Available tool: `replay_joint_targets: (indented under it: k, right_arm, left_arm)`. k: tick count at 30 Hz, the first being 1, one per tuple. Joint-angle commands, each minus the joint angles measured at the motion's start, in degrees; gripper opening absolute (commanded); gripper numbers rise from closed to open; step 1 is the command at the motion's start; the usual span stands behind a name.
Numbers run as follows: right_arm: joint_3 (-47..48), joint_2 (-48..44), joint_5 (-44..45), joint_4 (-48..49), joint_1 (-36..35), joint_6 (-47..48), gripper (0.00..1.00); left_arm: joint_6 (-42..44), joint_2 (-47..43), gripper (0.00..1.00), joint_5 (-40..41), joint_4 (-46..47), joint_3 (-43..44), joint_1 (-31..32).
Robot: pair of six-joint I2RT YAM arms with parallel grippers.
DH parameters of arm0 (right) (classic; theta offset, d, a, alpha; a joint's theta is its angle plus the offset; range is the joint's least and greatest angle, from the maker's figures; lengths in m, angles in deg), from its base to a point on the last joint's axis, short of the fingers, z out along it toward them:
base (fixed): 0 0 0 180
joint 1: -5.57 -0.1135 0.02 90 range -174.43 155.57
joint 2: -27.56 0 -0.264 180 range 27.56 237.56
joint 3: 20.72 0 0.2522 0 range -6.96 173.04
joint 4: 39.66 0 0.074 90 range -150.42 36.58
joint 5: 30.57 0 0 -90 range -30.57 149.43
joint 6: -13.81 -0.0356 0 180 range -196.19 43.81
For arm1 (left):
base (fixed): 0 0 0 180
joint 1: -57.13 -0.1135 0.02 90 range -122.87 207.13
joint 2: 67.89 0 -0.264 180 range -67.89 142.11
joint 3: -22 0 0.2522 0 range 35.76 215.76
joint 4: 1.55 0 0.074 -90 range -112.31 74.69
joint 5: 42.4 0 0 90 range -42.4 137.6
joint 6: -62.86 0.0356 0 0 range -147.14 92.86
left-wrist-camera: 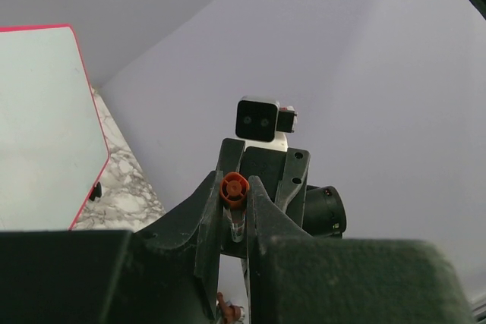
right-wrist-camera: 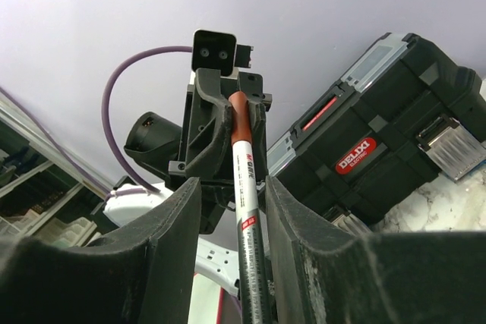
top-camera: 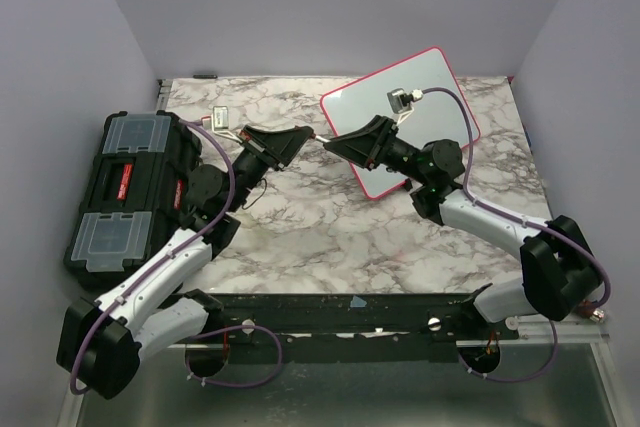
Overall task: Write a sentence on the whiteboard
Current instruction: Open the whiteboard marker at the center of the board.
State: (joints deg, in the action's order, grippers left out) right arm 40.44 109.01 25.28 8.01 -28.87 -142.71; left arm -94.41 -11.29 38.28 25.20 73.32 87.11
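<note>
A: On the tabletop (top-camera: 300,237), overhead view: the whiteboard (top-camera: 430,72) lies far right, angled, with the right arm over part of it. Any lettering?
B: None visible; the sentence isn't begun. Left claw (top-camera: 303,135) and right claw (top-camera: 335,144) meet mid-tabletop on a marker (top-camera: 321,137), just off the board.
A: Left wrist view?
B: Left claw clenched on the marker's red capped end (left-wrist-camera: 234,187). Board at left edge (left-wrist-camera: 45,127), blank there.
A: Right wrist view?
B: Right claw's fingers (right-wrist-camera: 178,218) straddle the white barrel, gap on one side, not gripping yet. Black toolbox (right-wrist-camera: 380,134) behind.
A: Progress?
B: Early, I'd judge: cap on, uncapping and all writing left.
</note>
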Motion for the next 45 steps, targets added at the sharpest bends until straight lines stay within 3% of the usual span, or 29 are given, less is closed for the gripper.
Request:
replay_joint_targets:
  k: [1,45]
  right_arm:
    - [1.74,0.74,0.76,0.63,-0.37,0.21,0.41]
    - [1.8,0.05,2.42,1.44,-0.46,-0.54,0.31]
  left_arm:
    - [1.76,0.09,0.0,2.76,3.48,-0.34,0.69]
    - [2.05,0.71,0.0,5.41,5.02,-3.98,2.83]
